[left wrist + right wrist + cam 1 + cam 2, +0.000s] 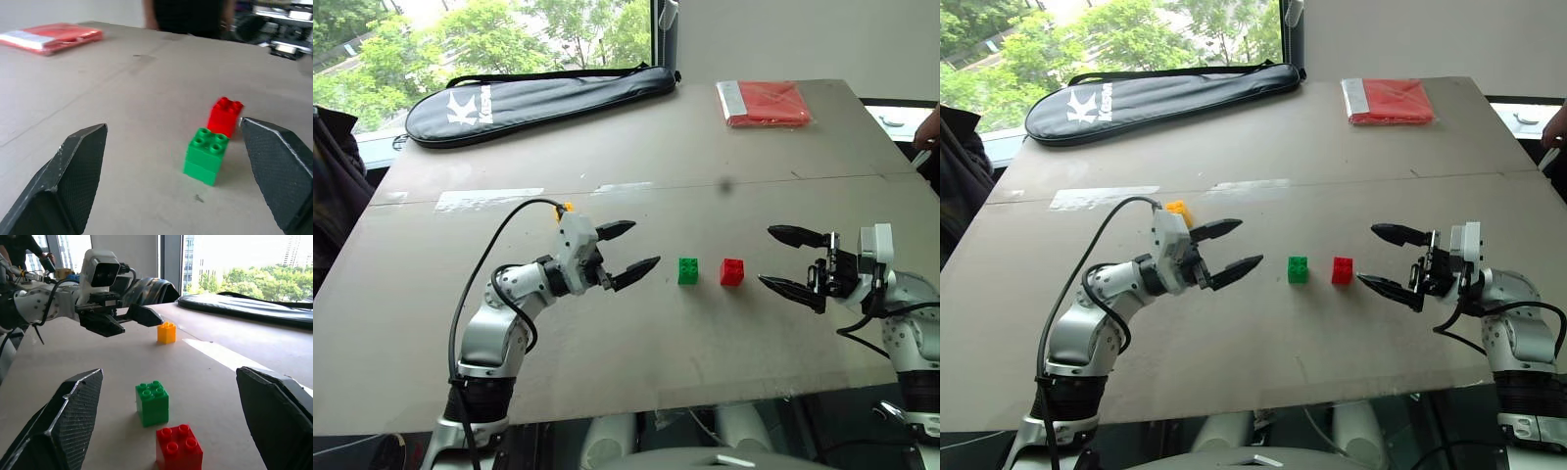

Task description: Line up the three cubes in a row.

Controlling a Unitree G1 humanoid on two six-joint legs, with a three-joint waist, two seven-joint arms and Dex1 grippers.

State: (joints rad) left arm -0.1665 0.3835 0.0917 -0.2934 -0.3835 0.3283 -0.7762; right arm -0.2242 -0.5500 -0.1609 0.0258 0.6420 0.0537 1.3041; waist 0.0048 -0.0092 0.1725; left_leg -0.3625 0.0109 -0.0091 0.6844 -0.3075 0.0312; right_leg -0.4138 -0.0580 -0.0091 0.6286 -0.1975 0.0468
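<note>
my left pincer [628, 258] hangs above the surface [636, 362] with its jaws spread wide and nothing between them, pointing toward the green cube [687, 270]. my right pincer [786, 259] faces it from the other side, jaws equally wide and empty, its tips just beside the red cube [731, 271]. green and red sit near each other, side by side with a small gap. the yellow cube [1178, 209] stands well apart from them, beyond my left wrist, mostly hidden behind the pincer body from my head, though clear in the right wrist view [166, 332].

as i judge it, the yellow one is the piece not yet in the row. the risks i see: reaching for it means turning my left arm away from the pair, and a careless sweep could knock the green cube and break the spacing. the black cable [499, 245] looping off my left arm could drag across the yellow cube. my right tips are close enough to nudge the red cube if that arm drifts. these studded bricks are light and would likely slide or topple at a glancing touch.
</note>
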